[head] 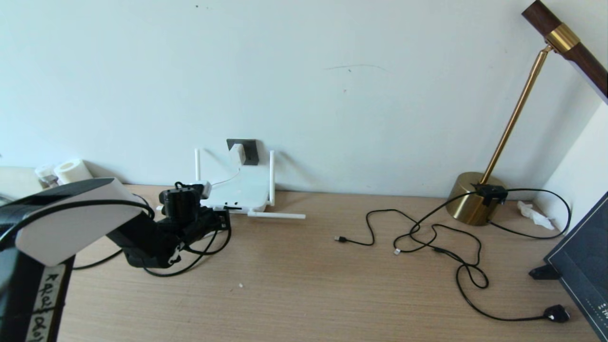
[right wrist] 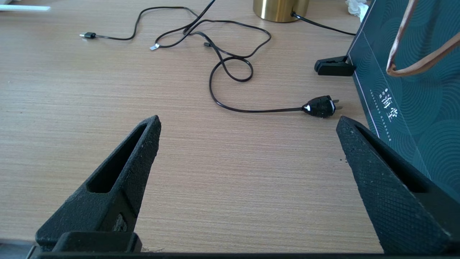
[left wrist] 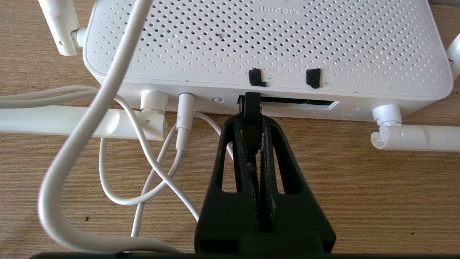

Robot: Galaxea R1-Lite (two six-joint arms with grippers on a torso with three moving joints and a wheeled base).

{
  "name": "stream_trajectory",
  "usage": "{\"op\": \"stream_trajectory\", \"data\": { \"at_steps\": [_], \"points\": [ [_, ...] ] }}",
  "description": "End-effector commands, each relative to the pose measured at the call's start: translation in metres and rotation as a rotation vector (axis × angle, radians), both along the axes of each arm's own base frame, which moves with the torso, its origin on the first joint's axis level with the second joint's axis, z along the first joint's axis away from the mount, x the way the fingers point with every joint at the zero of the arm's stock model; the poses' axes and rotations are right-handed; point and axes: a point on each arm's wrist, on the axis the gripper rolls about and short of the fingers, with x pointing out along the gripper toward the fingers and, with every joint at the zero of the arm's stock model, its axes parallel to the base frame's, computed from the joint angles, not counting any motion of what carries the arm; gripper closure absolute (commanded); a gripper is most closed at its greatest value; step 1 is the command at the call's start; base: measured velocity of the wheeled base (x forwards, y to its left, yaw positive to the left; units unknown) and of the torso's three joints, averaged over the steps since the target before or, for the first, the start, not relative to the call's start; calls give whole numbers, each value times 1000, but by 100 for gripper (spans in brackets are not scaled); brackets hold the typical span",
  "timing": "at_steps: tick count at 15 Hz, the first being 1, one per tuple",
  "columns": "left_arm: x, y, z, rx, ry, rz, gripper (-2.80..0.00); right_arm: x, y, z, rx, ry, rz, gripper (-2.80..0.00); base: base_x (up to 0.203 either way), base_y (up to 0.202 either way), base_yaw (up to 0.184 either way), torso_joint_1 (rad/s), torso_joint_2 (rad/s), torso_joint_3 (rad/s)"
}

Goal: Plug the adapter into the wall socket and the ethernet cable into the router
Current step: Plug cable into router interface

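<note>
My right pincer (right wrist: pixel 248 144) hangs spread wide over bare counter (right wrist: pixel 107 90), gripping nothing. Just beyond it lies a small black plug (right wrist: pixel 320 107) on a thin black cord (right wrist: pixel 230 61), which loops back toward the brass lamp base (right wrist: pixel 280 9). A dark teal box (right wrist: pixel 406 108) stands beside that pincer, next to a black clip (right wrist: pixel 332 66).

My left pincer (left wrist: pixel 252 108) is clenched on the plug of the ethernet cable (left wrist: pixel 252 104), its tips right at the port edge of the router (left wrist: pixel 266 39). The plug sits at the mouth of the dark port strip; how far in it is, I cannot tell. The thin white cord (left wrist: pixel 143 151) crosses and loops on the counter just beside my fingers (left wrist: pixel 230 154), and its white connector sits in the router next to the port strip. Two stick antennas (left wrist: pixel 72 122) lie flat to either side.

Behind the router, the adapter (head: pixel 236 153) sits in the wall socket (head: pixel 249 149).
</note>
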Motion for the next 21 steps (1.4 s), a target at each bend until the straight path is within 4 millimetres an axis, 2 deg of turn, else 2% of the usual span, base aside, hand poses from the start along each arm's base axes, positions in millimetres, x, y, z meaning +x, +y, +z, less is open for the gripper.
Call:
{"op": "stream_trajectory", "data": {
  "at_steps": [1,17,18,19,21],
  "points": [
    [0,0,1,-1,-6,0,0,0,0,0,0,1,0,-280,0,0,0,0,0,0],
    [-2,0,1,2,-2,5,0,0,0,0,0,1,0,-280,0,0,0,0,0,0],
    [-2,0,2,2,-5,4,-73,0,0,0,0,1,0,-280,0,0,0,0,0,0],
    [-3,0,4,-1,-11,2,-280,0,0,0,0,1,0,-280,0,0,0,0,0,0],
    [-2,0,6,-2,-21,2,-280,0,0,0,0,2,0,-280,0,0,0,0,0,0]
  ]
}}
